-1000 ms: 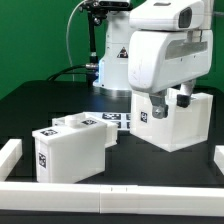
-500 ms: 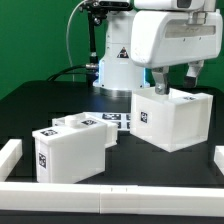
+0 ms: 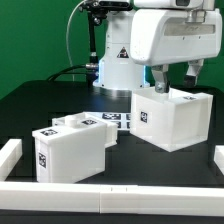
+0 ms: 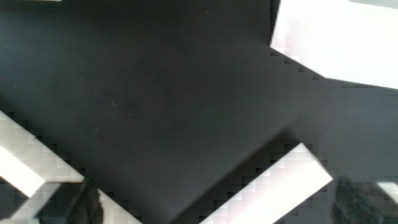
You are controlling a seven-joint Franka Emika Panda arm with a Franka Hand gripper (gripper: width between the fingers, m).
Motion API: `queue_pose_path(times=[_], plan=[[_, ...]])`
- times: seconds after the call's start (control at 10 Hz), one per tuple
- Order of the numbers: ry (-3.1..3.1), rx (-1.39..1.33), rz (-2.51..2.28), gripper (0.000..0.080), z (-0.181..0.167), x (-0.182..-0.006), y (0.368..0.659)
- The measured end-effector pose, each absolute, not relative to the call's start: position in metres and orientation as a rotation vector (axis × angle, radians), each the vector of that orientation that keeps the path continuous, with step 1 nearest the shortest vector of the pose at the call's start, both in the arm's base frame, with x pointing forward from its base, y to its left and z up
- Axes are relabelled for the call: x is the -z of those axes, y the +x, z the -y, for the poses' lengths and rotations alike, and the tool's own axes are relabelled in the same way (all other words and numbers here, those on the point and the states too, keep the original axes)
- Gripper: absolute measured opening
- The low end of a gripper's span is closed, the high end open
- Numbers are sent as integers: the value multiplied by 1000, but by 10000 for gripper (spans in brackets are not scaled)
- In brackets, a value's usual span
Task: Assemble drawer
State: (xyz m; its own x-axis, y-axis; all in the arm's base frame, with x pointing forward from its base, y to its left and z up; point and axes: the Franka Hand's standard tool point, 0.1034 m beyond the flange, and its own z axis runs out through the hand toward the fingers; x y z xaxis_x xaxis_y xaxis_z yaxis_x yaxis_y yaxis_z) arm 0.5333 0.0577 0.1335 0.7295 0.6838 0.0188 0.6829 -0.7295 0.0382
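The large white drawer shell (image 3: 170, 120) stands on the black table at the exterior view's right, its opening facing up and a tag on its near wall. Two smaller white trays (image 3: 68, 150) (image 3: 88, 124) sit together at the left. My gripper (image 3: 176, 82) hangs in front of the shell, open and holding nothing. In the wrist view the gripper (image 4: 214, 205) has its dark fingers (image 4: 64, 204) far apart, with parts of the white border rails showing between them.
The marker board (image 3: 118, 120) lies flat between the trays and the shell. Low white border rails run along the front (image 3: 110, 196), left (image 3: 10, 154) and right (image 3: 218, 160). The arm's base (image 3: 115, 60) stands behind.
The gripper has risen a little in front of the shell. The shell and the trays have not moved.
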Motion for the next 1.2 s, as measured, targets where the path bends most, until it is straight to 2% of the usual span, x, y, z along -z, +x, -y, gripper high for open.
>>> queue_pose_path(times=[0.3, 0.9, 1.2], plan=[[3046, -64, -654, 650, -58, -139, 516], [3163, -92, -44, 650, -59, -146, 528], [3126, -64, 629, 650, -53, -145, 521]])
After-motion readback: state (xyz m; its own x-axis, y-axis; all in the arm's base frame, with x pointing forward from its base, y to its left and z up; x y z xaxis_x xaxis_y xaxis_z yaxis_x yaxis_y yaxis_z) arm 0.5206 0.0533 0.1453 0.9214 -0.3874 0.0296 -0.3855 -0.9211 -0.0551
